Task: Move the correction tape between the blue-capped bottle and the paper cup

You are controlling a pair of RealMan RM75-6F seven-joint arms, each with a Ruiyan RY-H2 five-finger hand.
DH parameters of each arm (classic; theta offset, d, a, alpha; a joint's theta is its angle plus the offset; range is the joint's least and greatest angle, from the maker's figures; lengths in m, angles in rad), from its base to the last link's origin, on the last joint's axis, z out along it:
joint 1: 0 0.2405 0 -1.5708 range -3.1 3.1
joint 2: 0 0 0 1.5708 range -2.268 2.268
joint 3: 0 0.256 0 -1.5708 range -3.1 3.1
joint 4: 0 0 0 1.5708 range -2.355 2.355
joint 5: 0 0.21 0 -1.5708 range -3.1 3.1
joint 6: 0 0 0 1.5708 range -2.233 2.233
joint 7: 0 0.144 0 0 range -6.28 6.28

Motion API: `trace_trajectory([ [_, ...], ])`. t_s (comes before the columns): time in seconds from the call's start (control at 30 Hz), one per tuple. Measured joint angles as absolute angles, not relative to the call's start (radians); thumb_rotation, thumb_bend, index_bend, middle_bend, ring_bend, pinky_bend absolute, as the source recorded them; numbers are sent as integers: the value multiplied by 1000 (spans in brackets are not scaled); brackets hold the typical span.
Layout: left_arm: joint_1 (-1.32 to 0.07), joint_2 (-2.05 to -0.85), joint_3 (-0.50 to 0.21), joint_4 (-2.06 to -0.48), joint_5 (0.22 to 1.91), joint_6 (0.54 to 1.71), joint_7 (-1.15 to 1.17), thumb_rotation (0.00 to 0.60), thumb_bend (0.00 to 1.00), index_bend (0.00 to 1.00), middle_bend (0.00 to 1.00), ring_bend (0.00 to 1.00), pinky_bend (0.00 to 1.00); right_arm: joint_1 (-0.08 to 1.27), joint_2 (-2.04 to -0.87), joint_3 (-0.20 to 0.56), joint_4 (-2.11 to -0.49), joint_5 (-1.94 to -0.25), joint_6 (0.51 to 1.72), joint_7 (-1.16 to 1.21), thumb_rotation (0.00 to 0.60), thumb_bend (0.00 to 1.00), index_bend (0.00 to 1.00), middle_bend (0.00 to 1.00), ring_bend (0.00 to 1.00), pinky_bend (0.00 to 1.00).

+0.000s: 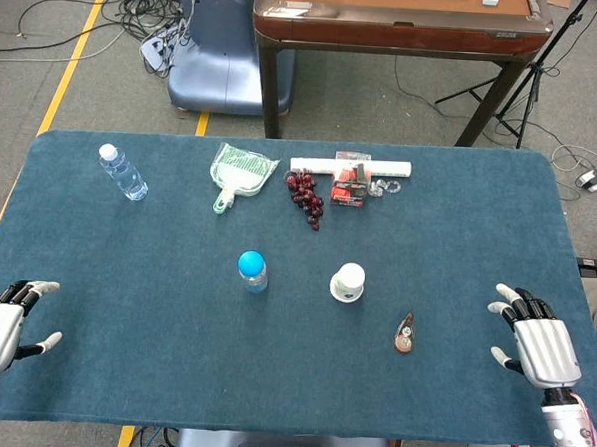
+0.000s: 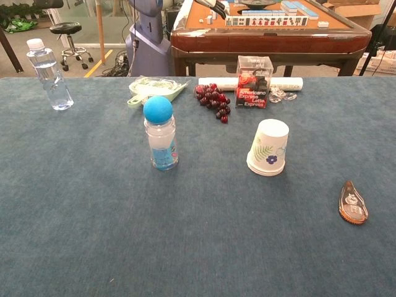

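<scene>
The correction tape [image 1: 405, 333] [image 2: 352, 203], small, brown and teardrop-shaped, lies flat on the blue cloth to the right of the paper cup. The paper cup [image 1: 347, 282] [image 2: 268, 148] stands upside down near the table's middle. Left of it stands the blue-capped bottle [image 1: 252, 270] [image 2: 161, 132], upright, with an open gap of cloth between the two. My right hand [image 1: 536, 336] hovers over the table's right front, open, well right of the tape. At the left front edge my left hand [image 1: 3, 328] hovers open and holds nothing. Neither hand shows in the chest view.
Along the far side are a clear water bottle [image 1: 123, 171] [image 2: 49, 75], a green dustpan [image 1: 239, 173], red grapes [image 1: 307, 196] [image 2: 213, 101], a red coffee box [image 1: 350, 181] [image 2: 252, 82] and a white roll [image 1: 349, 167]. A brown mahjong table [image 1: 399, 19] stands behind.
</scene>
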State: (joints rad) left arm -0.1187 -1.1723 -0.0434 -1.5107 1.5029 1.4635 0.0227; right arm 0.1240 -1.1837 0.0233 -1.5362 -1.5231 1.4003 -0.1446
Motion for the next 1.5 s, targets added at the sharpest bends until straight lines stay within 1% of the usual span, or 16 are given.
trace_trajectory([
  [0.17,-121,-1179,-45,-1503,1501,1462,15,600,94,285,350,278,467,133,-1169,12,-1539,-1530,1373,-131,600,102,338,199,121,262],
  [0.3,-125,-1190,-41,-1485,1500,1447,4,600,93,287,355,284,473,144,-1156,3,-1547,-1534,1345,-115,600,13,309,171,121,280],
  [0.37,-127,-1194,-38,-1480,1504,1445,2,600,93,288,355,285,474,146,-1164,4,-1546,-1540,1348,-114,600,0,263,142,120,282],
  [0.43,-126,-1195,-37,-1479,1502,1445,-4,600,93,290,358,288,481,149,-1178,5,-1537,-1544,1351,-115,600,0,245,129,114,282],
  [0.5,-125,-1193,-36,-1480,1497,1442,-12,600,93,291,362,292,492,157,-1192,3,-1521,-1554,1344,-111,600,0,286,176,113,295],
  [0.53,-124,-1190,-36,-1482,1493,1441,-17,600,93,293,363,293,498,161,-1198,2,-1514,-1559,1341,-105,600,0,328,229,143,333],
  [0.6,-123,-1186,-37,-1484,1492,1442,-20,600,93,295,363,294,501,167,-1211,3,-1500,-1573,1342,-96,600,0,470,422,316,519],
  [0.67,-120,-1183,-38,-1487,1492,1450,-22,600,94,299,364,294,501,173,-1236,9,-1469,-1593,1363,-93,600,0,568,546,451,644],
  [0.7,-118,-1181,-39,-1489,1492,1454,-23,600,94,300,364,295,501,175,-1248,11,-1455,-1601,1373,-93,600,0,681,670,584,754],
  [0.73,-116,-1179,-40,-1493,1492,1461,-25,600,93,303,365,295,501,177,-1260,14,-1439,-1608,1381,-95,600,0,756,742,660,812],
  [0.77,-113,-1177,-41,-1496,1492,1465,-26,600,93,304,366,295,501,181,-1274,17,-1419,-1618,1389,-98,600,0,865,840,762,882],
  [0.83,-110,-1174,-42,-1499,1490,1468,-27,600,93,306,367,296,502,192,-1293,20,-1389,-1630,1393,-105,600,0,980,961,898,965],
  [0.9,-110,-1173,-41,-1499,1489,1466,-28,600,93,306,367,296,503,209,-1309,24,-1363,-1638,1385,-115,600,0,1000,1000,979,998],
  [0.97,-109,-1173,-39,-1497,1488,1464,-29,600,93,307,367,296,503,224,-1320,28,-1348,-1638,1371,-127,600,0,1000,1000,1000,1000],
  [1.23,-107,-1170,-41,-1498,1481,1461,-37,600,94,309,367,296,503,260,-1353,34,-1317,-1612,1297,-156,600,0,1000,1000,1000,1000],
  [1.5,-102,-1167,-40,-1502,1484,1470,-26,600,93,314,367,296,504,295,-1418,36,-1258,-1569,1227,-180,600,0,1000,1000,1000,1000],
])
